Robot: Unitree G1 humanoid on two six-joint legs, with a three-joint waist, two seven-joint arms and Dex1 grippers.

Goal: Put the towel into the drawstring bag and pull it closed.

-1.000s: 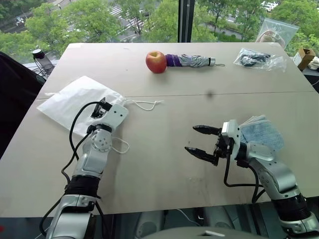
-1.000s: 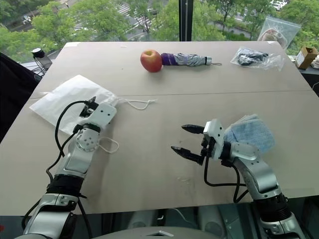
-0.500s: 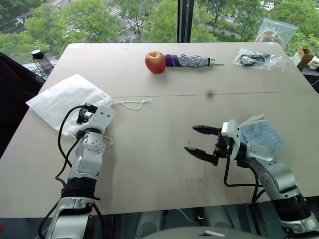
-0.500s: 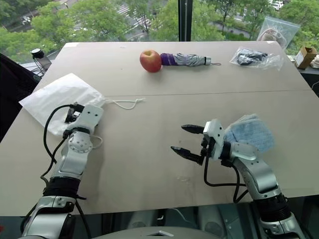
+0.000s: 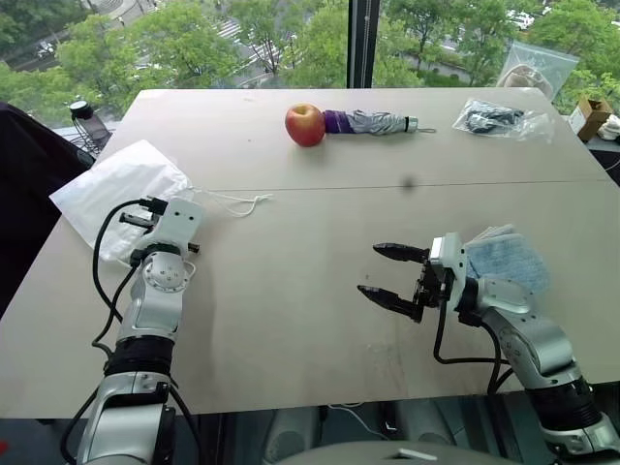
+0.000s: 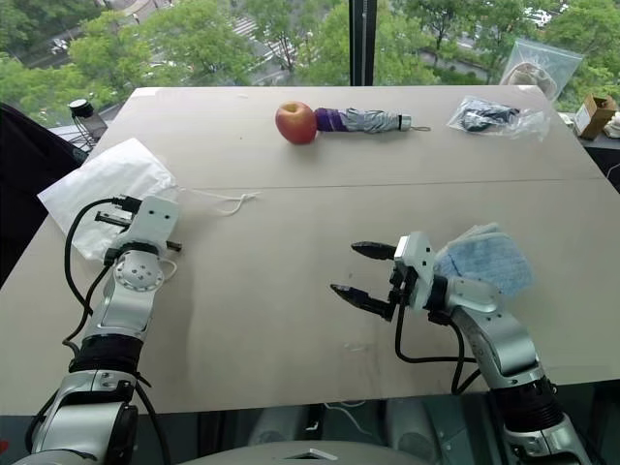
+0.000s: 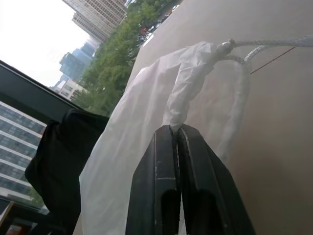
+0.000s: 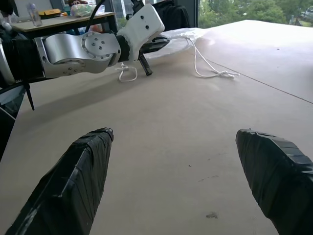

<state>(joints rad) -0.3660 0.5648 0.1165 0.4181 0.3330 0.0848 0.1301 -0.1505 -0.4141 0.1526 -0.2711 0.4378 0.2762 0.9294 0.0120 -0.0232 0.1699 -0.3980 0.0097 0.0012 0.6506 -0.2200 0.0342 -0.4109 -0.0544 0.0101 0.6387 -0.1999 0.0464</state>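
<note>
- Two grippers sit over the near half of the tabletop (image 5: 291,320), well apart from each other.
- Right gripper (image 5: 389,273): nearest, points toward the robot's left, black fingers spread wide with nothing between them; bare tabletop shows in the gap in the right wrist view.
- Towel (image 5: 507,257): light blue-grey, lies on the tabletop just behind the right wrist; its near edge is hidden by the arm, so contact with the arm cannot be judged.
- Left gripper (image 7: 175,131): fingers pressed together; in the left wrist view they pinch the gathered neck of the drawstring bag (image 5: 121,189). From the head views the fingertips are partly visible to the left of the white wrist housing.
- Drawstring bag: white, thin, lies flat near the left edge of the tabletop, its mouth bunched at the gripper. How much fabric is caught between the fingers is hard to make out.
- Cords (image 5: 235,202): white loops trail from the bag mouth toward the table's middle; a second loop sits beside the left wrist, partly hidden.
- Far side: a red apple (image 5: 304,124) touching the purple end of a folded umbrella (image 5: 373,121); further right, a clear plastic bag (image 5: 502,117) of dark items, contents not identifiable.
- Beyond the far right corner, a large clear zip bag (image 5: 539,66), cut off by the tabletop edge.
</note>
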